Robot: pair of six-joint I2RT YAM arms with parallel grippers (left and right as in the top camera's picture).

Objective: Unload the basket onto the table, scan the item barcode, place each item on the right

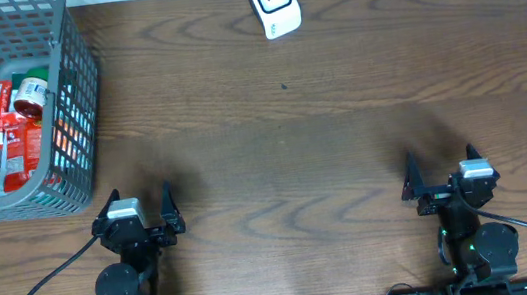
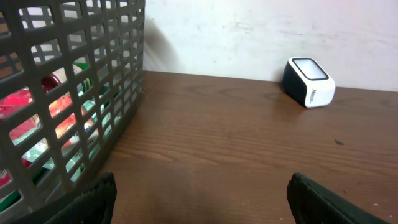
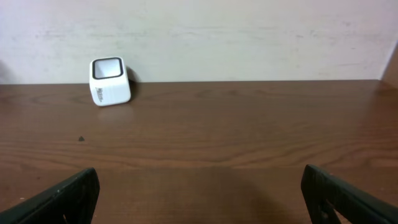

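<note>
Brown wood-grain table [image 1: 295, 154] stretches in front of me, and both of my arms sit low at its near edge. My left hand [image 1: 140, 198] has its fingers [image 2: 93, 199] spread wide apart with nothing between them but bare wood. My right hand [image 1: 440, 161] is spread just as wide and holds nothing.

At the far left corner stands a grey plastic mesh basket [image 1: 69, 81], close to my left hand and a little beyond it. Inside lies a flat red packet [image 1: 12, 133] with white print. A small red jar with a white label and a green lid [image 1: 32, 93] rests on the packet's upper end. I cannot read a barcode on either from any view.

Against the far edge, near the pale wall and about midway across, sits a small white box-shaped scanner with a dark-framed window [image 1: 274, 2]. It is well apart from the basket and from both hands. From my left wrist it shows far right; from my right wrist, far left.
</note>
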